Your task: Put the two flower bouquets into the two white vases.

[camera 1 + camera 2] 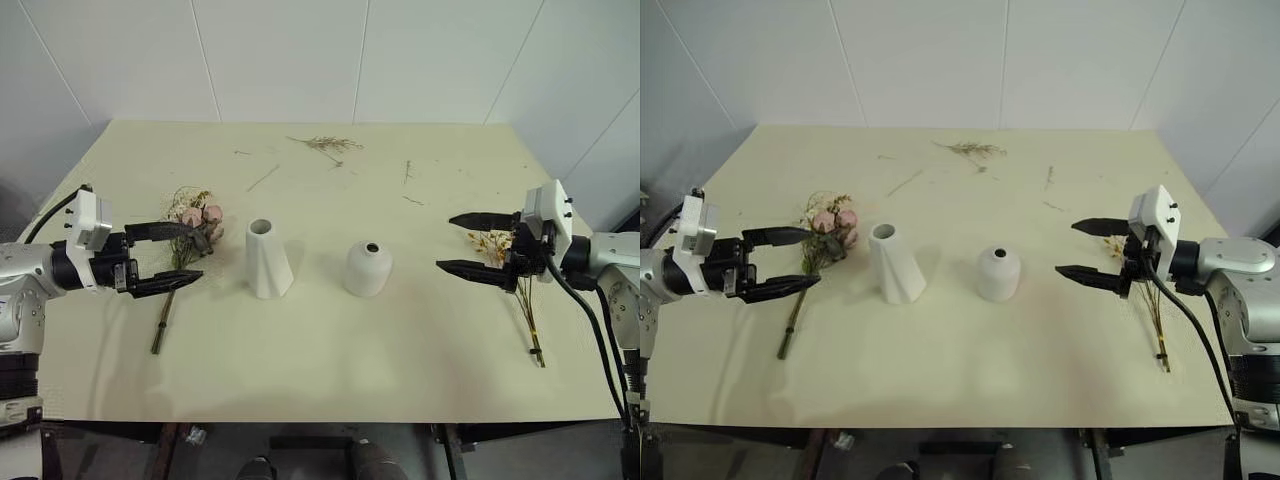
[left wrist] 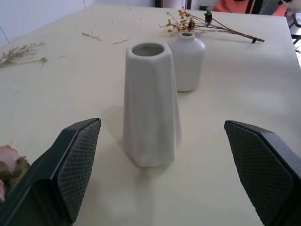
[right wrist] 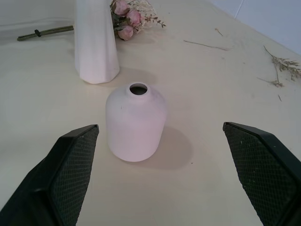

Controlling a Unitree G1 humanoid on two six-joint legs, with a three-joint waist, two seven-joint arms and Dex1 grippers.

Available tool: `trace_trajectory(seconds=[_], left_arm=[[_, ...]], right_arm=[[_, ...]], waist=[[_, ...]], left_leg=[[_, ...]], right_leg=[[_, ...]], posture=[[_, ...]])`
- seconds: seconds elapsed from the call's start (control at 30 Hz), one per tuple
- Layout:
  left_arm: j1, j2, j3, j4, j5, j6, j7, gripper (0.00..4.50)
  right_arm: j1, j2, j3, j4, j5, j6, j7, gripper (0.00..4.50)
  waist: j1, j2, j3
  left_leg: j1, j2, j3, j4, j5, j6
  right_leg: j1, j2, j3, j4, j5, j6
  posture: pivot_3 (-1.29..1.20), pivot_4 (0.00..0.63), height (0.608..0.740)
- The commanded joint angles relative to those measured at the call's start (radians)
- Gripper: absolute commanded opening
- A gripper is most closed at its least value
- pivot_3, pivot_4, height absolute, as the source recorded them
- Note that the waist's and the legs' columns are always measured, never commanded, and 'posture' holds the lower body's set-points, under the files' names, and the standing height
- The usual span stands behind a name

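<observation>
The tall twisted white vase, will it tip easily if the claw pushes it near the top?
Probably yes. The tall twisted white vase stands upright, tall for its base, so a high push may topple it. Its smooth, tapering walls look slippery and breakable.

White-and-grey arms, black cables, black two-fingered left hand [image 1: 165, 257].

Bare table [image 1: 330, 350] lies along the near edge, wide enough for either end effector to pass. The tall twisted vase [image 1: 267, 258] and the domed vase [image 1: 368, 268] stand apart mid-table with an open gap between them. Rose bouquet [image 1: 190, 232] and yellow bouquet [image 1: 512, 282] block the sides; loose twigs [image 1: 325, 146] litter the far end.
</observation>
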Motion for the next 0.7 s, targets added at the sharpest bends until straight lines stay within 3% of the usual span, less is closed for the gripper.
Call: trace_trajectory(seconds=[0.03,0.2,0.53,0.7], left_arm=[[-0.006,0.023,0.038,-0.036,-0.031,0.003,0.001,4.50],[0.015,0.029,0.052,-0.038,-0.025,-0.002,0.010,4.50],[0.059,0.166,0.038,-0.051,0.022,0.157,0.086,4.50],[-0.012,0.249,-0.121,-0.089,0.157,0.439,0.269,4.50]], right_arm=[[-0.054,-0.017,-0.002,0.007,-0.003,-0.017,0.014,4.47],[-0.072,0.011,0.024,0.044,-0.021,-0.051,0.022,4.47],[-0.175,0.081,0.074,0.065,-0.026,-0.090,0.043,4.47],[-0.227,0.138,0.082,0.128,-0.030,-0.152,0.072,4.47]], waist=[[0.000,0.000,0.000],[0.000,0.000,0.000],[-0.004,0.000,0.000],[-0.004,0.001,0.000]], left_leg=[[0.000,0.000,0.000,0.000,0.000,0.000],[0.000,0.000,0.000,0.001,0.000,0.000],[0.000,0.000,0.000,0.001,0.000,0.000],[0.000,0.000,0.000,0.000,0.000,0.000]], right_leg=[[0.000,0.000,0.000,0.000,0.000,0.000],[0.000,0.000,0.000,0.000,0.000,0.000],[0.000,0.000,0.000,0.001,0.000,0.000],[0.000,0.000,0.000,0.001,0.000,0.000]], posture=[[0.00,0.150,0.740],[0.00,0.150,0.740],[0.00,0.150,0.740],[0.00,0.150,0.740]])
